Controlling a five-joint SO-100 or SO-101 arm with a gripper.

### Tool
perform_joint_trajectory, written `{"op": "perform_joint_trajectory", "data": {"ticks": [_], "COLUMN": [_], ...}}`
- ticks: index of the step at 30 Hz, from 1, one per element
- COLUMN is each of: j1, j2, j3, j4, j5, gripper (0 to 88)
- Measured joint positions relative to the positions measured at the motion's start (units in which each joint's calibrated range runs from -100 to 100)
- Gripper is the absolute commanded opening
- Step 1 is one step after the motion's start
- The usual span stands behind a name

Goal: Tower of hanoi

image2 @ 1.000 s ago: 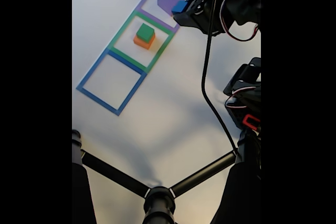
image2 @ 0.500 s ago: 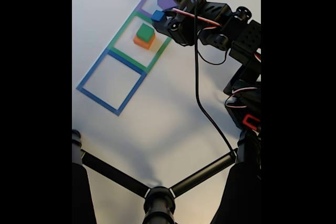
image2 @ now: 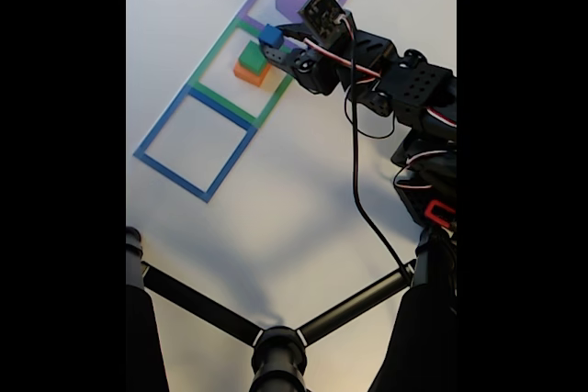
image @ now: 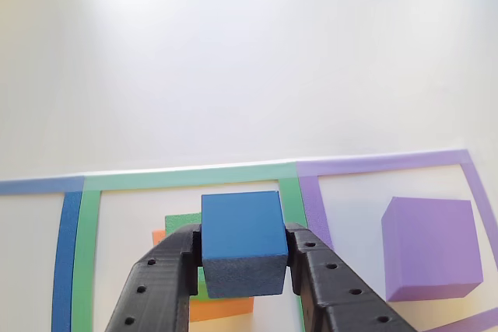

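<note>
Blue cube (image: 240, 231) is held between the two black fingers (image: 159, 285) of the gripper (image: 243, 263), which are pressed against its left and right sides, so the gripper is clamped on it. In the other view the cube is above the table (image: 233, 60) and in front of the green square outline (image: 187, 176), and behind it part of a green cube (image: 180, 225) is seen, which sits on an orange block (image: 222, 309). In the fixed view the blue cube (image2: 270, 37) is just beside this small stack (image2: 250, 65) and a little higher in the picture, over the upper edge of the green outline (image2: 213, 48). A purple cube (image: 429, 248) stands inside the purple square outline (image: 389, 163), to the right in the other view. The blue square outline (image2: 195, 142) lies next to the green one in the fixed view. The black arm (image2: 404, 89) reaches in from the right side.
</note>
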Motion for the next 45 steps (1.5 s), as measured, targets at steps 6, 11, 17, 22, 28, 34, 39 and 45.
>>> {"op": "perform_joint_trajectory", "data": {"ticks": [6, 11, 17, 22, 28, 34, 39, 45], "j1": [0.0, 0.0, 0.0, 0.0, -0.7, -1.1, -1.1, -1.1], "j2": [5.5, 14.1, 22.1, 24.6, 26.7, 29.5, 30.5, 30.5], "j3": [1.3, 1.3, 0.4, 0.1, -0.7, -2.9, -3.1, -3.1], "j4": [-8.6, -17.0, -23.4, -26.1, -27.5, -29.3, -29.7, -31.2], "j5": [0.0, 0.0, 0.0, 0.2, 0.0, 0.8, 0.8, 0.0], "gripper": [3.1, 3.2, 3.2, 3.3, 3.3, 3.3, 3.5, 11.0]}}
